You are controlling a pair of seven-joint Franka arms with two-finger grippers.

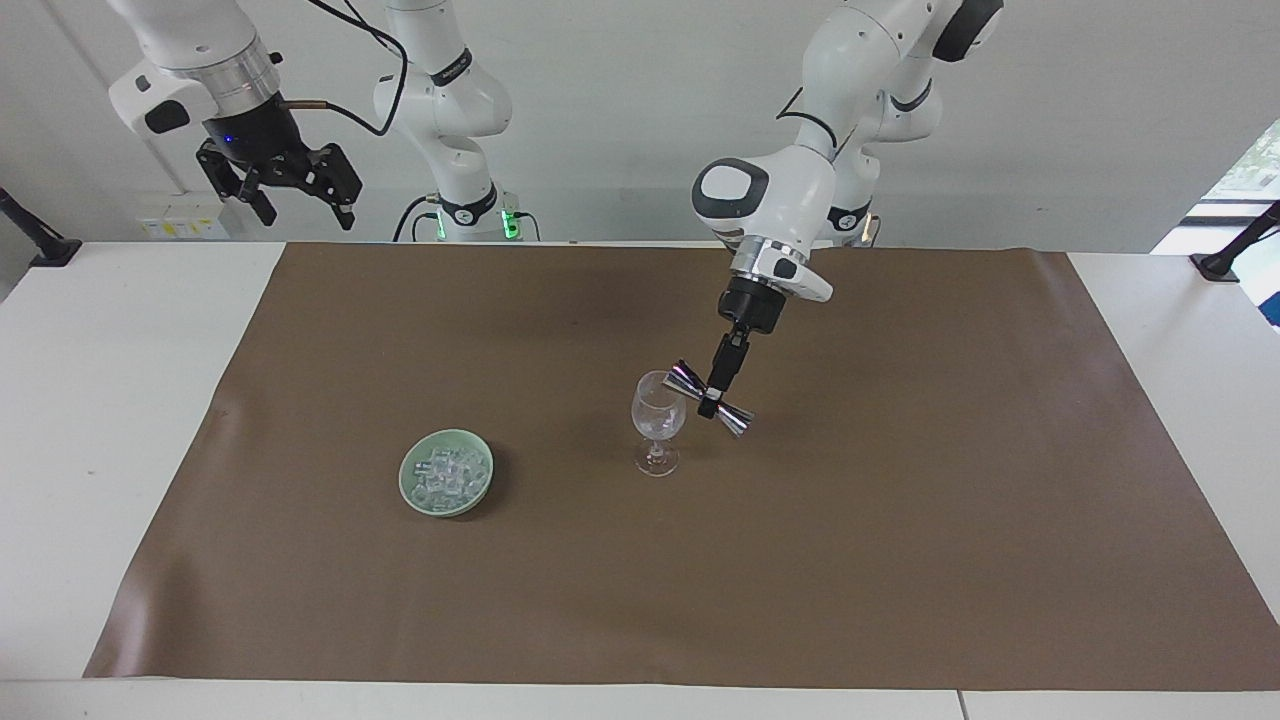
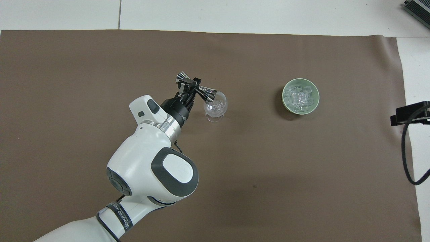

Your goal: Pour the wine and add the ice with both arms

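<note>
Pouring: left gripper (image 1: 712,397) clenched on the tilted jigger (image 1: 709,396), whose mouth should stay over the wine glass (image 1: 658,422) rim; right gripper (image 1: 297,193) waits, released.

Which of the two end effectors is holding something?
The left end effector, shut on the silver jigger tilted over the wine glass. The right end effector waits open and empty, raised by its base.
</note>
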